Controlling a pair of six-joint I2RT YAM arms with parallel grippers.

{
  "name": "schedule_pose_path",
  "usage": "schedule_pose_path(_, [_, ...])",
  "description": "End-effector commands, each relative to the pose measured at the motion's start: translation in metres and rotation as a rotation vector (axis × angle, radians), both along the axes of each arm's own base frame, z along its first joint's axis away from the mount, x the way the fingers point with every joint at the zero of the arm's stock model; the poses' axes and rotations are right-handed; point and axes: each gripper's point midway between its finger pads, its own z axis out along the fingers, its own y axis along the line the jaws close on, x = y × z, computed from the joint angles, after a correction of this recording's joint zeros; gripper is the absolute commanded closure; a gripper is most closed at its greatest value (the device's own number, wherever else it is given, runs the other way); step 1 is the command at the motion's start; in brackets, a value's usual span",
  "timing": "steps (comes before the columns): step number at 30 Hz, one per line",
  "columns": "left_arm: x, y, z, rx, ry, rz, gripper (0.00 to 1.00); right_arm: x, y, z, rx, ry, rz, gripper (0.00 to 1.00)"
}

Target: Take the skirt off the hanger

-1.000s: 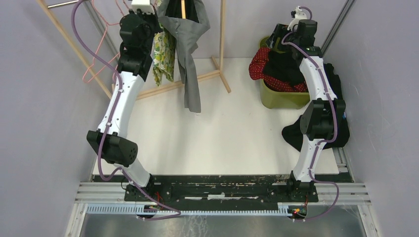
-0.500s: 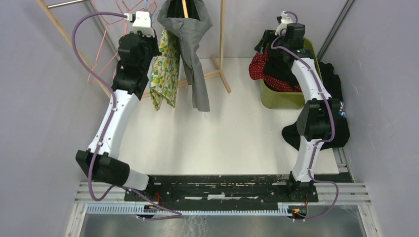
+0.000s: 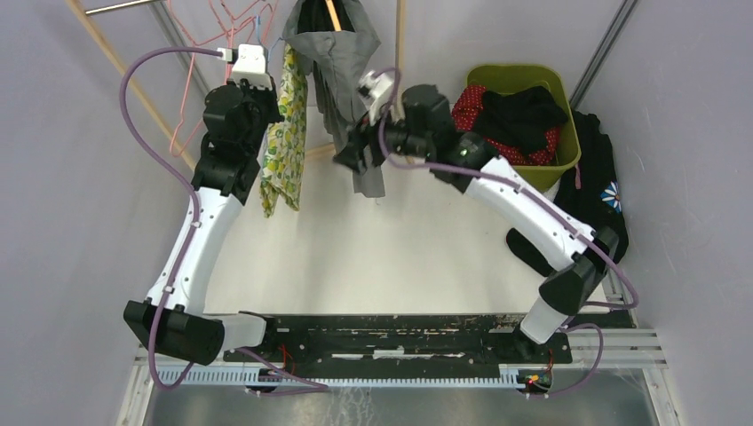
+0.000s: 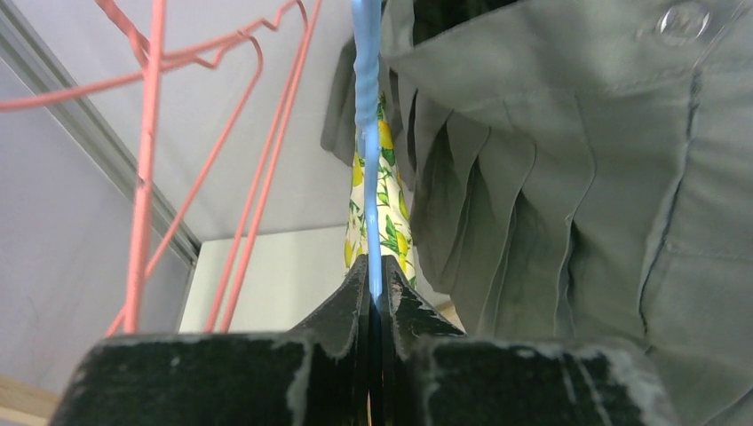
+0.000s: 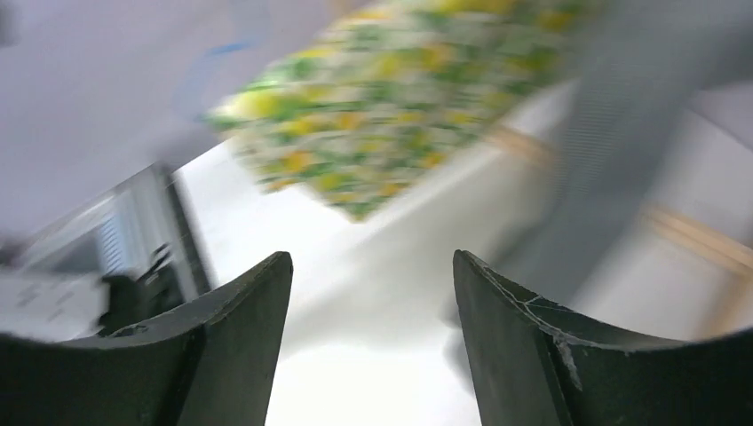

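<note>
We see the lemon-print skirt [image 3: 282, 133] hanging in a long narrow fold at the far left of the table [image 3: 400, 257], just right of the left arm's wrist. In the left wrist view a strip of its yellow and green print shows right behind the blue hanger [image 4: 366, 177]. How it is fixed to the wire we cannot tell.

The left gripper [image 4: 377, 288] is clamped on that blue wire. Its two black jaws are pressed together with the wire running straight up from between them.

The right gripper [image 3: 348, 153] reaches in from the right, near the skirt but apart from it. It is low against the grey pleated garment [image 3: 342, 62] that hangs just beside the skirt. In its own blurred wrist view the jaws stand wide apart with nothing between them. The fingers [image 5: 231, 328] frame the skirt's print above and a grey blur to the right. We cannot tell whether a finger brushes the grey cloth.

To the left of the blue wire hang bare pink hangers [image 4: 142, 160], beside the slanted wooden rack [image 3: 115, 67]. At the far right stands a green bin [image 3: 511, 71] holding a red dotted cloth [image 3: 468, 106] and black clothes [image 3: 524, 111]. A dark garment [image 3: 595, 177] lies beside it.
</note>
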Motion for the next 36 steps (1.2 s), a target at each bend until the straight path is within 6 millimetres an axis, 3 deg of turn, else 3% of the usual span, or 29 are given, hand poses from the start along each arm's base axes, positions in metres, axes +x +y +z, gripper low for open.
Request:
schedule_pose_path(1, [-0.016, 0.004, 0.035, 0.002, -0.120, -0.001, 0.97, -0.085, 0.043, -0.008, -0.089, -0.087, 0.201, 0.27])
schedule_pose_path(4, [-0.017, 0.004, 0.035, 0.001, -0.119, -0.004, 0.97, -0.112, 0.062, -0.039, -0.189, -0.131, 0.264, 0.26])
schedule_pose_path(11, [-0.022, 0.004, 0.039, -0.009, -0.124, -0.006, 0.97, -0.077, 0.091, -0.074, -0.269, -0.203, 0.219, 0.27])
schedule_pose_path(18, [-0.019, -0.002, 0.037, -0.022, -0.118, -0.024, 0.97, -0.058, 0.133, -0.089, -0.302, -0.276, 0.168, 0.28])
schedule_pose_path(23, [-0.019, -0.002, 0.033, -0.023, -0.109, -0.023, 0.97, -0.069, 0.144, -0.087, -0.273, -0.268, 0.153, 0.27])
schedule_pose_path(31, [-0.020, -0.004, 0.028, -0.034, -0.097, -0.032, 0.97, -0.062, 0.164, -0.089, -0.185, -0.232, 0.093, 0.28])
schedule_pose_path(36, [-0.022, -0.006, 0.031, -0.041, -0.103, -0.041, 0.97, -0.029, 0.166, -0.104, -0.188, -0.246, -0.022, 0.29])
